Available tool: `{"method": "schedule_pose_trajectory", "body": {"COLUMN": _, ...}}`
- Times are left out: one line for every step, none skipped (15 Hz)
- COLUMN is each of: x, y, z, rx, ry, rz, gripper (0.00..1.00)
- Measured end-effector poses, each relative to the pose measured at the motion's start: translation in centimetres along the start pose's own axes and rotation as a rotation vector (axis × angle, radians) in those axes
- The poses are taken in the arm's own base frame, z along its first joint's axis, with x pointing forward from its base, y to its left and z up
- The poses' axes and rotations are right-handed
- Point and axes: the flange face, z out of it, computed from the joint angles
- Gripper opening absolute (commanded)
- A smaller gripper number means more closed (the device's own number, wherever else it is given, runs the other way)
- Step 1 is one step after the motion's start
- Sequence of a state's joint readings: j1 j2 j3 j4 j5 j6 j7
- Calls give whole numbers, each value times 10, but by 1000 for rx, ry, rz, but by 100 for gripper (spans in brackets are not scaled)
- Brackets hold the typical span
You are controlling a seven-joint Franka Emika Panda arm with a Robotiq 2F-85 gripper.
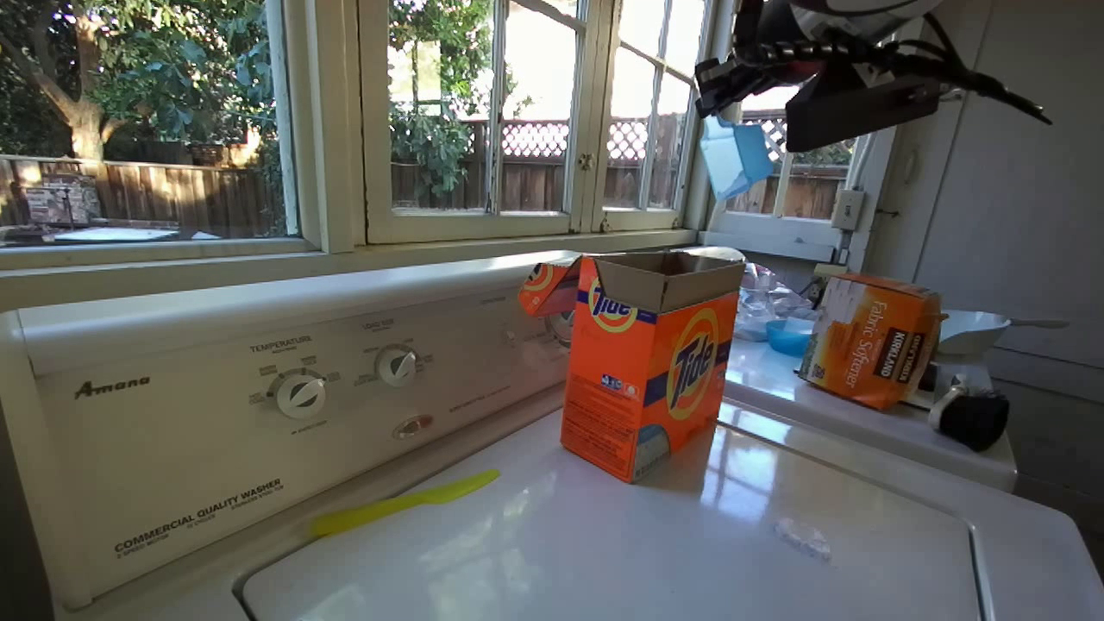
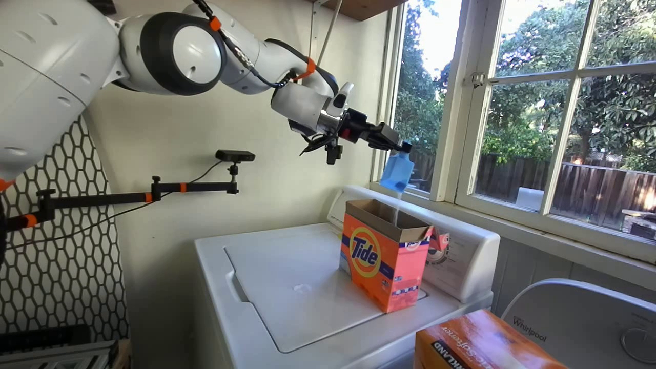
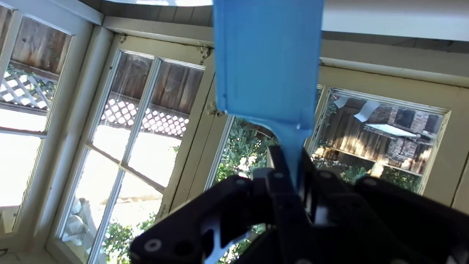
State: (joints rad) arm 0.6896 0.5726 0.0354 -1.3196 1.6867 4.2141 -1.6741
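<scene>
A translucent blue scoop (image 2: 396, 172) hangs tilted above the open, upright orange Tide box (image 2: 382, 264), a thin pale stream (image 2: 397, 208) falling into it.

Yellow utensil (image 1: 405, 501) on white washer (image 1: 604, 552), orange Kirkland box (image 1: 873, 341), paned windows (image 1: 595, 121)

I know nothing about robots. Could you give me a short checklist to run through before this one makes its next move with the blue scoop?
1. Claw shut on the handle of the blue scoop: ok.
2. Tide box upright, top open: ok.
3. Scoop above the box's opening: ok, tipped downward.
4. Scoop emptied: cannot tell; a pale stream falls from it into the box.
5. Washer lid free of spills: not ok; a whitish patch lies on it.
6. Yellow-green utensil apart from the box: ok.
</scene>
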Motion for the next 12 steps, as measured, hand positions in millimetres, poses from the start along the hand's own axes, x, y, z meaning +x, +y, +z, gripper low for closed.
{"method": "schedule_pose_trajectory", "body": {"x": 0, "y": -2, "z": -1, "rx": 2, "ry": 2, "rz": -5, "gripper": 3}}
{"method": "schedule_pose_trajectory", "body": {"x": 0, "y": -3, "z": -3, "rx": 5, "ry": 4, "rz": -10, "gripper": 3}}
{"method": "schedule_pose_trajectory", "body": {"x": 0, "y": -5, "z": -5, "rx": 7, "ry": 5, "rz": -15, "gripper": 3}}
{"method": "schedule_pose_trajectory", "body": {"x": -1, "y": -7, "z": -7, "rx": 11, "ry": 7, "rz": -21, "gripper": 3}}
{"method": "schedule_pose_trajectory", "body": {"x": -1, "y": -9, "z": -9, "rx": 14, "ry": 9, "rz": -25, "gripper": 3}}
{"method": "schedule_pose_trajectory", "body": {"x": -1, "y": -11, "z": -11, "rx": 19, "ry": 10, "rz": -29, "gripper": 3}}
{"method": "schedule_pose_trajectory", "body": {"x": -2, "y": -14, "z": -13, "rx": 24, "ry": 12, "rz": -33, "gripper": 3}}
{"method": "schedule_pose_trajectory", "body": {"x": -2, "y": -17, "z": -15, "rx": 29, "ry": 13, "rz": -37, "gripper": 3}}
{"method": "schedule_pose_trajectory", "body": {"x": -3, "y": -20, "z": -17, "rx": 34, "ry": 15, "rz": -40, "gripper": 3}}
{"method": "schedule_pose_trajectory", "body": {"x": -4, "y": -23, "z": -19, "rx": 39, "ry": 16, "rz": -44, "gripper": 3}}
{"method": "schedule_pose_trajectory", "body": {"x": -5, "y": -26, "z": -21, "rx": 44, "ry": 17, "rz": -49, "gripper": 3}}
{"method": "schedule_pose_trajectory", "body": {"x": -6, "y": -29, "z": -23, "rx": 48, "ry": 18, "rz": -55, "gripper": 3}}
